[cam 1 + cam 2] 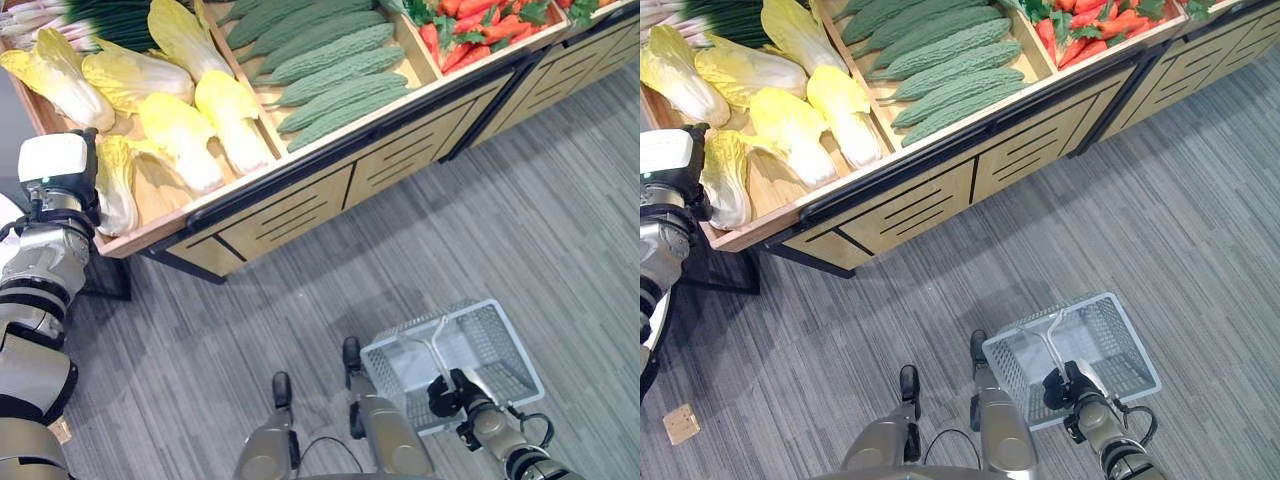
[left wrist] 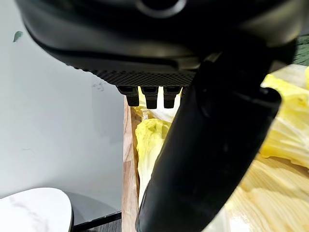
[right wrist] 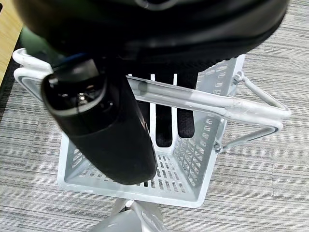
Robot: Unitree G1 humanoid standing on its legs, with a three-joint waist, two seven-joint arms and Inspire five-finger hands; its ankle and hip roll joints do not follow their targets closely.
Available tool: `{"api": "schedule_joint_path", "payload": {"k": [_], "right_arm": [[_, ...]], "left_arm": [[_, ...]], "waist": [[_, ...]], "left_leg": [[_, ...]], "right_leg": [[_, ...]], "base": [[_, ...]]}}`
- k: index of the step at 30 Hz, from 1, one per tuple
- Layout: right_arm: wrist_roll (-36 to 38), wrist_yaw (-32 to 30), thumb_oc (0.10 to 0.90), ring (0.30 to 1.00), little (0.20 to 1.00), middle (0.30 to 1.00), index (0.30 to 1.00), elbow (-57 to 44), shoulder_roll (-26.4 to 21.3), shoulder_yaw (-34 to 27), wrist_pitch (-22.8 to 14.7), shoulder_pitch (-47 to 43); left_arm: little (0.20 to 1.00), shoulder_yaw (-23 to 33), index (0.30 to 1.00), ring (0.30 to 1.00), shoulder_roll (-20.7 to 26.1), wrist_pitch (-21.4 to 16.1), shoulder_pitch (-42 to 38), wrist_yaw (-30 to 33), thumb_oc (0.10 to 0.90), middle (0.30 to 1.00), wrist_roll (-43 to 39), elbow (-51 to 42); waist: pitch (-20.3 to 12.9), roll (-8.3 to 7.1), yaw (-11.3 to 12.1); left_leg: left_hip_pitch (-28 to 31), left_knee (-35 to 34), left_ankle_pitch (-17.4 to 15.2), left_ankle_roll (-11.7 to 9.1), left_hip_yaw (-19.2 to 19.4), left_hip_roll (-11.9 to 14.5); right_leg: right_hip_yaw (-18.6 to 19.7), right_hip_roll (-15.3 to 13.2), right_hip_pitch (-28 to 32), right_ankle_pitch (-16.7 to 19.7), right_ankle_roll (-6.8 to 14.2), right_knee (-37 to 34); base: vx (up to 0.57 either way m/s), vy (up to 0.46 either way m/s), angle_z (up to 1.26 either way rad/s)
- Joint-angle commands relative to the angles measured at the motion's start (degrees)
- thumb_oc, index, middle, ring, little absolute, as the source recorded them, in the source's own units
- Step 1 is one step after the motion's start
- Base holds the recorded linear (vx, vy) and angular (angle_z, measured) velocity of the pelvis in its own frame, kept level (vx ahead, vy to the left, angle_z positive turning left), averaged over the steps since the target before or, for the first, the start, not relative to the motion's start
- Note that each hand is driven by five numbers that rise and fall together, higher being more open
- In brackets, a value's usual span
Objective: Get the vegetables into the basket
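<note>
Several pale yellow napa cabbages [image 1: 180, 135] lie in the left bin of a wooden display stand [image 1: 290, 205]. My left hand [image 1: 70, 190] hangs at the bin's left end, right beside the nearest cabbage [image 1: 115, 185]. In the left wrist view its fingertips [image 2: 149, 96] reach over that cabbage [image 2: 149, 140] with the thumb [image 2: 207, 159] stretched out, gripping nothing. Low on the right, my right hand [image 1: 450, 393] is shut on the handle [image 3: 217, 104] of a light grey plastic basket [image 1: 500, 350]. The basket is empty and sits over the grey floor.
Green bitter gourds [image 1: 330, 70] fill the middle bin, with orange carrots [image 1: 480, 30] to their right and green onions [image 1: 90, 20] at the back left. A black rail runs along the stand's front. A small tan block [image 1: 680, 423] lies on the floor.
</note>
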Motion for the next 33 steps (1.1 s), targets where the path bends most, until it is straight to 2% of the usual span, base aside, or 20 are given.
{"api": "schedule_joint_path", "payload": {"k": [1, 2, 3, 4, 15, 19, 20, 22, 23, 24, 25, 27, 28, 33], "right_arm": [[1.20, 1.49, 0.400, 0.300, 0.300, 0.300, 0.300, 0.66, 0.28, 2.99, 0.05, 2.41], [1.27, 1.48, 0.400, 0.300, 0.300, 0.300, 0.300, 0.32, 0.25, 3.13, -0.05, 2.38], [1.26, 1.55, 0.400, 0.300, 0.300, 0.300, 0.300, 0.03, 0.21, 3.28, -0.08, 2.49], [1.10, 1.65, 0.400, 0.300, 0.300, 0.300, 0.300, 0.10, 0.32, 3.42, -0.18, 2.59], [0.91, 1.73, 0.400, 0.300, 0.300, 0.300, 0.300, -0.82, 0.33, 3.79, -0.52, 2.93], [0.55, 1.62, 0.400, 0.300, 0.300, 0.300, 0.300, -1.44, 0.55, 3.74, -0.64, 3.33], [0.31, 1.52, 0.400, 0.300, 0.300, 0.300, 0.300, -1.72, 0.81, 3.43, -0.53, 3.86], [0.12, 1.55, 0.400, 0.300, 0.300, 0.300, 0.300, -1.62, 0.88, 3.30, -0.51, 4.08], [-0.37, 1.33, 0.400, 0.300, 0.300, 0.300, 0.300, -1.59, 1.06, 2.03, -0.20, 5.03], [-0.37, 1.33, 0.400, 0.300, 0.300, 0.300, 0.300, -1.61, 1.00, 2.11, -0.19, 5.04], [-0.76, 1.39, 0.400, 0.300, 0.300, 0.300, 0.300, -1.51, 1.17, 1.23, 0.03, 5.80], [-0.76, 1.39, 0.400, 0.300, 0.300, 0.300, 0.300, -1.53, 1.09, 1.33, 0.04, 5.81], [-1.44, 1.93, 0.400, 0.300, 0.300, 0.300, 0.300, -1.17, 1.31, -0.31, 0.56, 7.13], [-2.25, 2.65, 0.400, 0.300, 0.300, 0.300, 0.300, -0.29, 1.64, -1.14, 1.22, 8.29]], "left_arm": [[1.000, -1.76, 1.000, 1.000, 1.89, 1.26, -5.13, 0.94, 0.900, 1.000, 0.24, 4.43], [0.865, -1.82, 0.865, 0.865, 1.84, 1.13, -5.28, 1.22, 0.804, 0.865, -0.16, 3.91], [0.369, -1.87, 0.369, 0.369, 2.00, 0.96, -5.13, 1.34, 0.449, 0.369, -0.12, 3.46], [0.300, -1.90, 0.300, 0.300, 1.98, 0.91, -5.07, 1.74, 0.400, 0.300, -0.17, 2.90], [0.300, -0.66, 0.300, 0.300, 0.51, -0.15, -2.69, 2.18, 0.400, 0.300, -1.85, 0.92], [0.300, 0.58, 0.300, 0.300, 0.25, -0.48, -0.87, 3.36, 0.400, 0.300, -2.05, -3.27], [0.300, 3.02, 0.300, 0.300, 0.08, -0.87, 1.70, 4.54, 0.400, 0.300, -3.07, -7.77], [0.300, 4.06, 0.300, 0.300, 0.00, -1.02, 2.73, 5.13, 0.400, 0.300, -3.41, -9.05], [0.300, 8.66, 0.300, 0.300, -0.10, -1.29, 7.74, 6.71, 0.400, 0.300, -3.95, -15.29], [0.300, 8.89, 0.300, 0.300, -0.07, -1.24, 7.98, 6.67, 0.400, 0.300, -3.91, -15.44], [0.300, 11.39, 0.300, 0.300, 0.11, -1.27, 10.81, 7.16, 0.400, 0.300, -3.85, -18.73], [0.300, 11.68, 0.300, 0.300, 0.14, -1.22, 11.13, 7.12, 0.400, 0.300, -3.80, -18.92], [0.300, 16.59, 0.300, 0.300, 0.96, -1.47, 15.75, 7.92, 0.400, 0.300, -3.42, -25.48], [0.300, 20.90, 0.300, 0.300, 1.17, -1.89, 19.48, 8.32, 0.400, 0.300, -3.26, -31.18]], "waist": [[-0.07, -0.78, -0.57], [-0.05, -0.90, -0.56], [-0.03, -1.03, -0.54], [-0.05, -1.11, -0.52], [-0.30, -1.46, -0.56], [-0.37, -1.63, -0.41], [-0.63, -1.63, -0.17], [-0.73, -1.61, -0.05], [-1.44, -1.47, 0.44], [-1.39, -1.43, 0.36], [-2.05, -1.34, 0.87], [-1.99, -1.28, 0.75], [-3.81, -1.11, 1.37], [-5.83, -0.73, 1.54]], "left_leg": [[-1.97, 0.33, -1.20, 2.48, 1.82, -2.08], [-2.17, 0.33, -1.13, 2.45, 1.84, -2.06], [-2.33, 0.33, -1.12, 2.44, 1.84, -2.03], [-2.50, 0.33, -1.05, 2.41, 1.86, -2.02], [-3.15, 0.33, -0.84, 2.29, 1.79, -2.19], [-3.04, 0.33, -0.86, 2.28, 1.74, -2.24], [-2.59, 0.33, -1.02, 2.25, 1.59, -2.25], [-2.38, 0.33, -1.08, 2.24, 1.52, -2.30], [-0.88, 0.33, -1.79, 2.26, 1.34, -2.39], [-0.79, 0.33, -1.80, 2.26, 1.33, -2.39], [0.32, 0.33, -2.24, 2.33, 1.19, -2.46], [0.45, 0.33, -2.27, 2.32, 1.16, -2.45], [2.95, 0.33, -3.07, 2.36, 0.81, -2.43], [5.35, 0.33, -3.75, 2.36, 0.28, -2.46]], "right_leg": [[0.21, -4.00, 3.42, -6.20, 7.41, -0.06], [0.20, -3.97, 3.26, -6.16, 7.41, -0.06], [0.14, -3.97, 3.13, -6.14, 7.40, -0.06], [0.10, -3.97, 3.00, -6.09, 7.41, -0.06], [-0.18, -4.05, 2.46, -6.03, 7.37, -0.06], [-0.29, -4.09, 2.67, -6.20, 7.21, -0.06], [-0.52, -4.15, 3.23, -6.51, 7.21, -0.06], [-0.71, -4.21, 3.50, -6.64, 7.21, -0.06], [-1.02, -4.44, 5.15, -7.29, 7.10, -0.06], [-1.03, -4.44, 5.24, -7.31, 7.10, -0.06], [-1.22, -4.54, 6.40, -7.70, 7.00, -0.06], [-1.25, -4.54, 6.54, -7.73, 7.00, -0.06], [-1.87, -4.72, 9.27, -8.70, 6.98, -0.06], [-2.66, -4.85, 12.13, -9.68, 6.97, -0.06]], "base": [[0.00, 0.000, 0.00], [0.00, 0.000, 0.00], [0.00, 0.000, 0.00], [0.00, 0.000, 0.00], [0.00, 0.005, 0.02], [0.00, -0.002, 0.01], [0.00, 0.000, 0.00], [0.00, 0.000, 0.00], [-0.01, -0.006, 0.03], [0.00, 0.000, 0.00], [0.00, 0.000, 0.00], [0.01, -0.003, 0.07], [0.02, -0.004, 0.10], [0.01, 0.008, 0.13]]}}
